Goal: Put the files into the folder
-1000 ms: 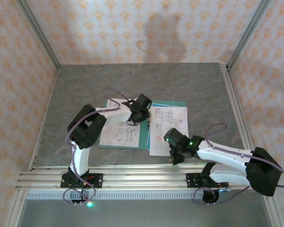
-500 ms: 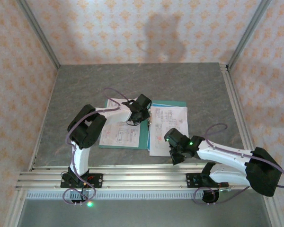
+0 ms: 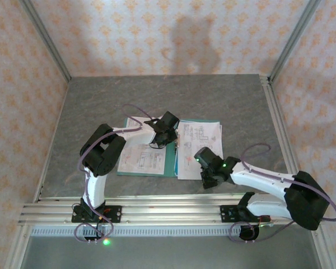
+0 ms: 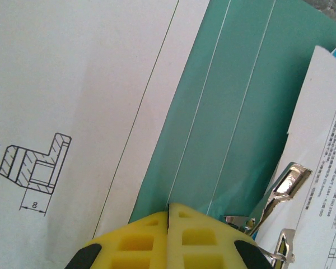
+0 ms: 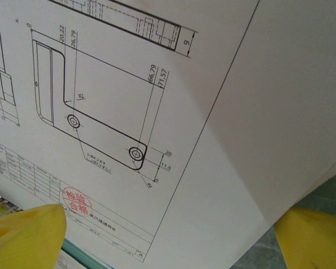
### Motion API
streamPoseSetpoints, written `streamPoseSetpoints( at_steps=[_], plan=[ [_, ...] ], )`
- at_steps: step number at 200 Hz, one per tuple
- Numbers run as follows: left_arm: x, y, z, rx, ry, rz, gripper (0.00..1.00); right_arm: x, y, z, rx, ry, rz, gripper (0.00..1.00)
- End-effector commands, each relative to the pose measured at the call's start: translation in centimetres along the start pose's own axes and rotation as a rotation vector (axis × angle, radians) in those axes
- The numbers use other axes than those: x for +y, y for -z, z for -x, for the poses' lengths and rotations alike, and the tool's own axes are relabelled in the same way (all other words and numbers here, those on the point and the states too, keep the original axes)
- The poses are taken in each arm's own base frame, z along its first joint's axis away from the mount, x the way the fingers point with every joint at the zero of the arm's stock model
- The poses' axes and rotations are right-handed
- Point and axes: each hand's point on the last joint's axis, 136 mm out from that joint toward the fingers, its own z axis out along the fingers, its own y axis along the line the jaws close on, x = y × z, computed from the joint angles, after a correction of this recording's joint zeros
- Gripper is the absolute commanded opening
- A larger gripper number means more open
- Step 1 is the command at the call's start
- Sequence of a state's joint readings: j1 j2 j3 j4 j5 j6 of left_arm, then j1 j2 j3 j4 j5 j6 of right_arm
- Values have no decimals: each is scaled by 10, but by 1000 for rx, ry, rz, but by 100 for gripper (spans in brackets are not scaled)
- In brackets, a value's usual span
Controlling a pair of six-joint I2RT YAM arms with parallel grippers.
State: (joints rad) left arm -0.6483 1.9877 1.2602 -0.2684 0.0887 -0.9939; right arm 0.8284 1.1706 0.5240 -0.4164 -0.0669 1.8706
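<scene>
The left gripper (image 4: pixel 168 212), fingers closed on nothing, rested on the open, thin teal-green card folder (image 4: pixel 224 106) beside its metal clip (image 4: pixel 289 182). The right gripper (image 5: pixel 169 235) stood spread over a white printed drawing sheet (image 5: pixel 129 84) on the folder's right cover. Squaring it seemed in hand, and the next move likely called for nudging it toward the folder's back edge.
</scene>
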Motion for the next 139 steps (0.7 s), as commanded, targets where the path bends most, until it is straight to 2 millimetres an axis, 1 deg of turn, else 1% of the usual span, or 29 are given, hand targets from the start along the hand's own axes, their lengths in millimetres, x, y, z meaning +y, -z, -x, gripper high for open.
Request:
streamPoseSetpoints(
  at_steps=[1,36,88,117,139],
  plan=[
    [38,-4,-21,57,-47,146,0,13,0,1,-24,-22,22,95],
    [39,-5,-22,57,-49,147,0,15,0,5,-32,-9,18,95],
    [37,-4,-20,57,-52,144,0,21,-4,2,-13,10,10,95],
    [37,-4,-21,58,-54,148,0,27,5,1,-21,44,7,95],
    [38,-5,-21,58,-54,149,0,24,15,0,-9,74,-11,96]
  ],
)
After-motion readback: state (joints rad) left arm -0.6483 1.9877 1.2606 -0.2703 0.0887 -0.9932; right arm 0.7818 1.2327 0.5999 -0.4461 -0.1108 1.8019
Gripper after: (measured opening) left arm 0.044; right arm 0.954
